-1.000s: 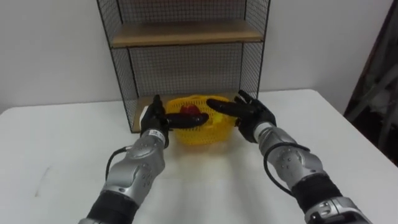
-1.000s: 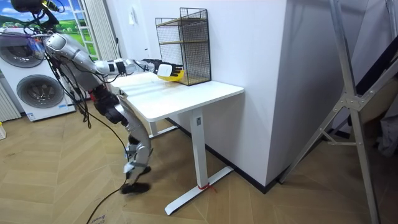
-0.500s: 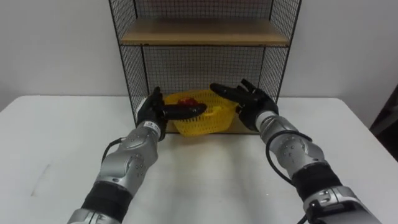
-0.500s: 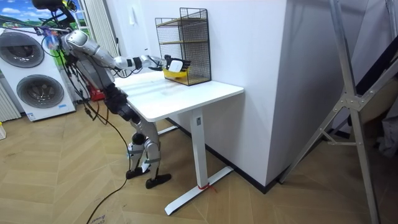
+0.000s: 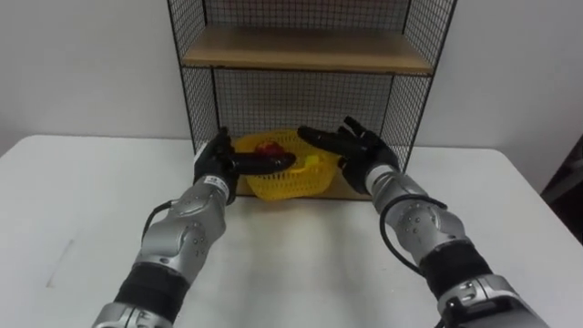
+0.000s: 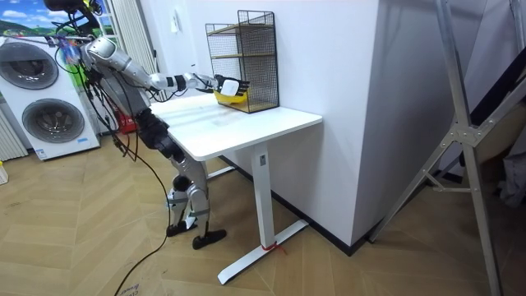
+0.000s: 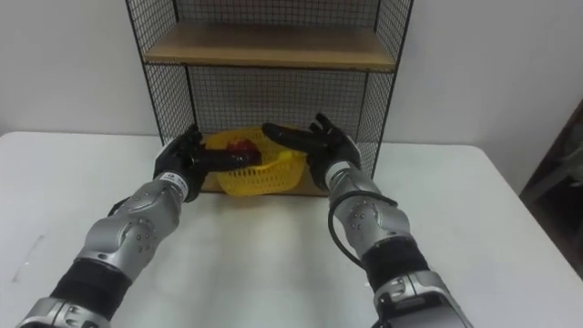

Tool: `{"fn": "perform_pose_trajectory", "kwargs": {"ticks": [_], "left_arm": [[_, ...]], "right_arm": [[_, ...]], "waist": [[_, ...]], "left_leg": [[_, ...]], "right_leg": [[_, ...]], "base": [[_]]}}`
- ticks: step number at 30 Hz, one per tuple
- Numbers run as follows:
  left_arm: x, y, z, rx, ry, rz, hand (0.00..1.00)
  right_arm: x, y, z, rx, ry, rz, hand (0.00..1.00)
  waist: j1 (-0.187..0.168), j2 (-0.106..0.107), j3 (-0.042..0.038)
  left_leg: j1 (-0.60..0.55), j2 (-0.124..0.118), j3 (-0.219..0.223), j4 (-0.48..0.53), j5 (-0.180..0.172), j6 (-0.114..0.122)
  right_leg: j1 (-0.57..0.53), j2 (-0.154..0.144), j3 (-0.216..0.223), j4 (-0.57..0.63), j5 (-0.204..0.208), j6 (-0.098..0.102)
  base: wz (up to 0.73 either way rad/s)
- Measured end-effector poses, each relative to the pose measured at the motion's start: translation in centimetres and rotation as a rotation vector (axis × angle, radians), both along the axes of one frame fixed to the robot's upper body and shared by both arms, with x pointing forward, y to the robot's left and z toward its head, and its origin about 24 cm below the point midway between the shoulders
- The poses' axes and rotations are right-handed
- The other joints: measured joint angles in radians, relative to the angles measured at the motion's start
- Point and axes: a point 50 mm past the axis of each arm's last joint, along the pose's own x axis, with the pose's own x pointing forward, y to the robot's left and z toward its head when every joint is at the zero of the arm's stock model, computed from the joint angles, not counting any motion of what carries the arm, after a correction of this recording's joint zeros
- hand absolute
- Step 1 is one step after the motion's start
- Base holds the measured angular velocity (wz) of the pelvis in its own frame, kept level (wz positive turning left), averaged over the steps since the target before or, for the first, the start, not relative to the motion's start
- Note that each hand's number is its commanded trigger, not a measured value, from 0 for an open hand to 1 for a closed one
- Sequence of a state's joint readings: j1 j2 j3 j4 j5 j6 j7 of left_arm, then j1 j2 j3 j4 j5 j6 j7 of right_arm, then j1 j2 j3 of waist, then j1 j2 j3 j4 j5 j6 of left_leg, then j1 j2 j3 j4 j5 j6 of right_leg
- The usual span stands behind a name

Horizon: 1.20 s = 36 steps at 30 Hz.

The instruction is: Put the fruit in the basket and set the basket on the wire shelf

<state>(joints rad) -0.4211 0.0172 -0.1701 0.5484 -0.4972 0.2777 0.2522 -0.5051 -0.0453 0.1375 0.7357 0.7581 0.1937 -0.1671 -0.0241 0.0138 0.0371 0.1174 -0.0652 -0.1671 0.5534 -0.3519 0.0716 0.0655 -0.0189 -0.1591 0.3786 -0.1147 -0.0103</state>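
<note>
Yellow plastic mesh basket (image 5: 282,182) sits at mid-frame, in the mouth of the lower bay of the black wire shelf (image 5: 196,91), which stands on the white table (image 5: 73,200). I cannot tell whether its base rests fully on the wooden bottom board.

Left of centre, the robot's left hand (image 5: 217,164) is unclenched, its straight fingers laid along the basket's near rim. Inside the basket lie a red fruit (image 5: 269,148) and, further right, a small yellow fruit (image 5: 312,161). Right of centre, the right hand (image 5: 364,155) is spread flat against the basket's other side, close to the shelf's wire panel.

In the room view the robot leans in from the table's left edge, arms stretched.

The risk, I reckon, is the withdrawal. A finger catching the rim could drag the basket off the front edge and spill the fruit. The right fingers might snag in the wire.
</note>
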Motion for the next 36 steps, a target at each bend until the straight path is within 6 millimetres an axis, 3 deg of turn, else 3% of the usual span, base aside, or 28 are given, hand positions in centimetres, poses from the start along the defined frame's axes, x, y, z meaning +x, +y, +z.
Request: {"fn": "perform_pose_trajectory", "kwargs": {"ticks": [2,5,7,19,25,36], "left_arm": [[-0.1,-0.3,-0.1,0.009,0.003,-0.011,0.0],[-0.3,-0.6,-0.3,0.019,0.007,-0.029,0.0],[-0.7,-0.8,-0.7,0.022,0.018,-0.036,0.0],[-3.1,-0.7,-3.6,0.049,0.112,-0.066,0.0],[-3.3,-0.3,-3.8,0.079,0.101,-0.104,0.0],[-3.5,0.4,-4.1,0.059,0.104,-0.125,0.0]], "right_arm": [[-0.3,-0.1,-0.3,-0.031,0.01,-0.002,0.0],[-0.5,-0.2,-0.7,-0.061,0.019,-0.004,0.0],[-0.8,-0.4,-1.1,-0.062,0.028,-0.017,0.0],[-4.2,-1.0,-4.5,-0.053,0.122,-0.003,0.0],[-4.3,-1.2,-4.0,-0.064,0.072,0.028,0.0],[-5.6,-2.7,-5.0,-0.104,0.09,0.06,0.0]], "waist": [[0.0,-0.004,-0.0099],[-0.002,-0.004,-0.0137],[-0.001,-0.004,-0.0226],[-0.005,0.007,-0.0198],[-0.022,0.012,-0.0215],[-0.023,0.01,-0.0208]], "left_leg": [[0.01,-0.001,-0.002,-0.002,0.003,0.002],[0.029,0.0,-0.005,-0.002,0.001,-0.001],[0.035,0.0,-0.005,-0.002,0.0,0.0],[0.03,0.0,-0.009,0.001,-0.004,0.002],[0.013,0.0,-0.01,0.001,-0.001,-0.003],[0.029,0.0,0.005,-0.006,0.0,-0.003]], "right_leg": [[0.009,-0.002,-0.006,0.004,-0.001,0.0],[0.031,-0.002,-0.01,0.0,-0.003,-0.002],[0.037,-0.002,-0.011,0.0,-0.003,-0.003],[0.033,-0.003,-0.016,0.004,-0.008,-0.004],[0.017,-0.006,-0.022,0.005,-0.008,-0.004],[0.018,-0.007,-0.006,0.018,-0.015,-0.003]], "base": [[0.02],[0.05],[0.0],[0.01],[0.0],[-0.04]]}}
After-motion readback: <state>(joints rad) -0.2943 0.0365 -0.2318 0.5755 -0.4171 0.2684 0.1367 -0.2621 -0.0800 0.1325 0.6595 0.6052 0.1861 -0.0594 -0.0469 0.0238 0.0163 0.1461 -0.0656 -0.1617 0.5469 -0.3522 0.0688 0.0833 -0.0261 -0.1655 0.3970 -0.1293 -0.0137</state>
